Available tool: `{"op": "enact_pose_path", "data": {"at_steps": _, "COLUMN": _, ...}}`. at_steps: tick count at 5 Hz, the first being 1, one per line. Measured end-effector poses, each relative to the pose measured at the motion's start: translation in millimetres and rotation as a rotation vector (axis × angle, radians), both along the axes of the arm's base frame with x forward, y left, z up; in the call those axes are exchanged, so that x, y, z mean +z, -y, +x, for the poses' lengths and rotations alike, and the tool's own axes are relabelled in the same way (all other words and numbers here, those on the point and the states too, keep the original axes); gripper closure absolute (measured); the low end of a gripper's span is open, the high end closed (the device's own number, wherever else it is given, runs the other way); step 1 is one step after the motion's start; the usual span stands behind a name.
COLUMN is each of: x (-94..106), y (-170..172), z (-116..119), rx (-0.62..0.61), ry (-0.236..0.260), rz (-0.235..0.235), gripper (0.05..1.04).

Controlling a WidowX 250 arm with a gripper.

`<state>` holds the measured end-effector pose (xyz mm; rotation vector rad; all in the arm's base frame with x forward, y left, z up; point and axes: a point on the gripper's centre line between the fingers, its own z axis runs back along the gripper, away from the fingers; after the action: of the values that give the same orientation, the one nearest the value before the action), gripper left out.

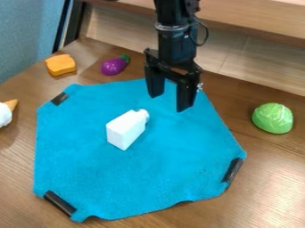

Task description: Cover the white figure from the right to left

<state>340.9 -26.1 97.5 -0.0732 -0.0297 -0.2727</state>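
On the blue cloth (119, 182) lies a plain white figure (125, 129).

A black arm (173, 44) with a greyish ring (171, 27), looping dark cable (207, 34), blocky fingers (186, 94).

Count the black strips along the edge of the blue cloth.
3: one black strip at the cloth's upper-left corner in view, one at its right, one at its lower left. Another may be hidden behind the jaws.
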Motion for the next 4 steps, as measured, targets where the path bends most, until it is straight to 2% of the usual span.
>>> {"op": "enact_pose_path", "data": {"at_steps": 1, "x": -12.9, "y": 1, "z": -2, "rx": 0.002, "ry": -0.04, "rz": -0.003, "gripper": 0.083}}
{"op": "enact_pose_path", "data": {"at_steps": 2, "x": -20.4, "y": 26, "z": -6, "rx": -0.039, "ry": -0.037, "rz": -0.03, "gripper": 0.083}}
{"op": "enact_pose_path", "data": {"at_steps": 3, "x": -24.6, "y": 52, "z": -11, "rx": -0.081, "ry": -0.03, "rz": -0.026, "gripper": 0.083}}
{"op": "enact_pose_path", "data": {"at_steps": 4, "x": -32.3, "y": 75, "z": -22, "rx": -0.049, "ry": -0.036, "rz": -0.004, "gripper": 0.083}}
